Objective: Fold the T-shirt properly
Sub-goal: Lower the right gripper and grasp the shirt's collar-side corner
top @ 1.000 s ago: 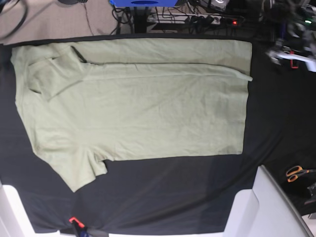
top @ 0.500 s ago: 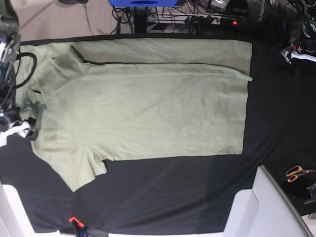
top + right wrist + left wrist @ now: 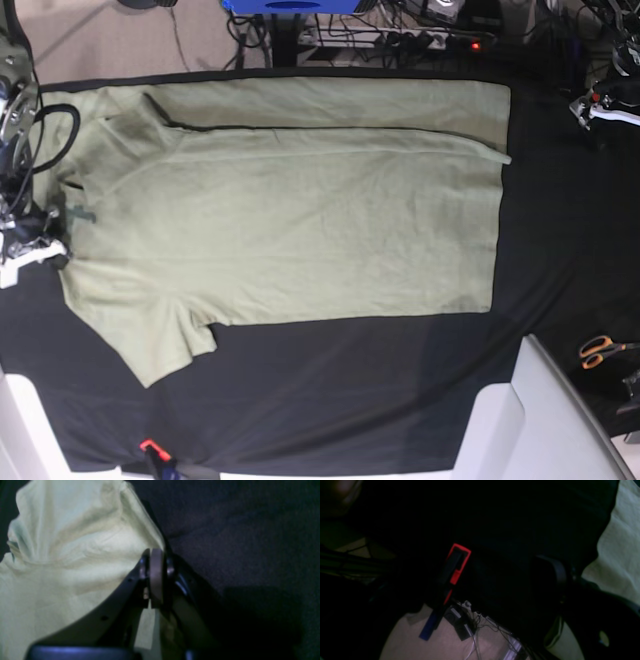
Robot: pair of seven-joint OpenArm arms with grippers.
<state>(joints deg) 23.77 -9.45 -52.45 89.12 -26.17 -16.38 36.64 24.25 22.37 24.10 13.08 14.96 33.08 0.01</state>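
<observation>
Base view: one T-shirt (image 3: pixel 290 210) flat on desk (image 3: pixel 400 390), far side already folded in. Right gripper (image 3: pixel 50 240) at collar-end edge.

Right wrist view: jaws pressed together, pinching shirt edge. Step: grasp made; next you open the jaws again.

Left wrist view: left gripper off shirt; jaws' state not visible, likely spread.

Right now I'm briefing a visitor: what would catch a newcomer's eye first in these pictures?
The pale green T-shirt spread across most of the black table cloth. Next, the right claw shut on the T-shirt's edge at the base view's left. Small orange-handled scissors lie at the far right.
</observation>
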